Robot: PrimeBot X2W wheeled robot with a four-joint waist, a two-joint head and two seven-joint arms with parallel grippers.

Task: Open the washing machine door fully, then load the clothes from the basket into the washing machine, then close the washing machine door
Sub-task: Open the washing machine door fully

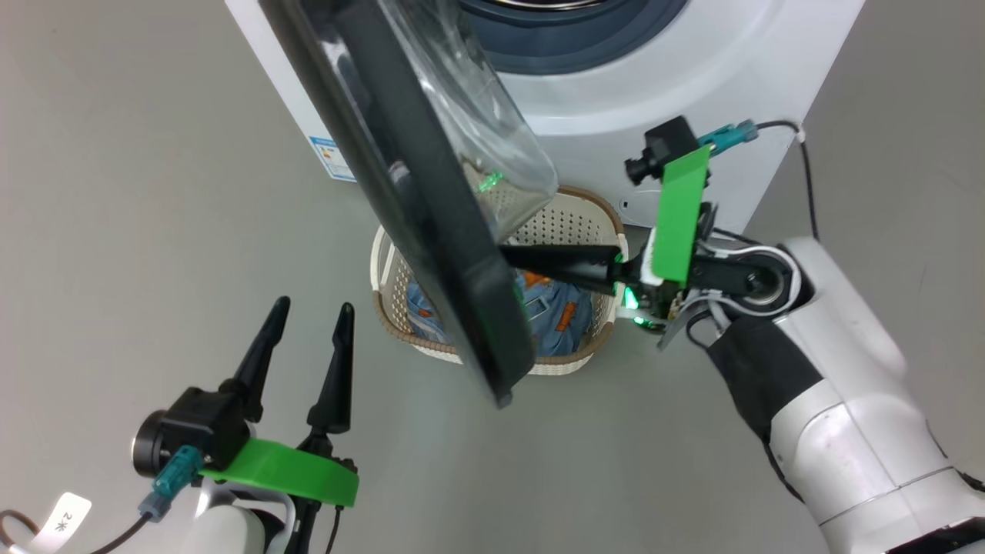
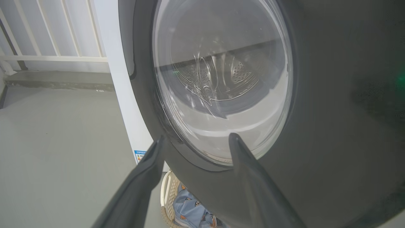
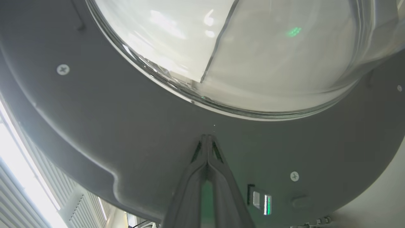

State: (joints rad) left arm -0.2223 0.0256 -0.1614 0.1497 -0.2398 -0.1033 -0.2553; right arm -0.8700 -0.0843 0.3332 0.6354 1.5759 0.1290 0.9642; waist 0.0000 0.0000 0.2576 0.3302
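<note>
The washing machine (image 1: 654,77) stands at the top of the head view, its drum opening uncovered. The washing machine door (image 1: 400,192) swings out edge-on toward me, glass bowl bulging to the right. My right gripper (image 1: 512,260) is shut, its tips resting against the door's dark grey inner face (image 3: 126,126) just below the glass bowl (image 3: 253,47). Under the door sits the basket (image 1: 585,215) holding the light blue clothes (image 1: 558,315). My left gripper (image 1: 312,312) hovers open at the lower left, apart from the door's glossy outer rim (image 2: 332,126).
Grey floor (image 1: 154,231) spreads to the left of the machine and in front of the basket. A blue label sticker (image 1: 331,158) is on the machine's side. A white railing (image 2: 47,31) and a low ledge lie behind, left of the machine.
</note>
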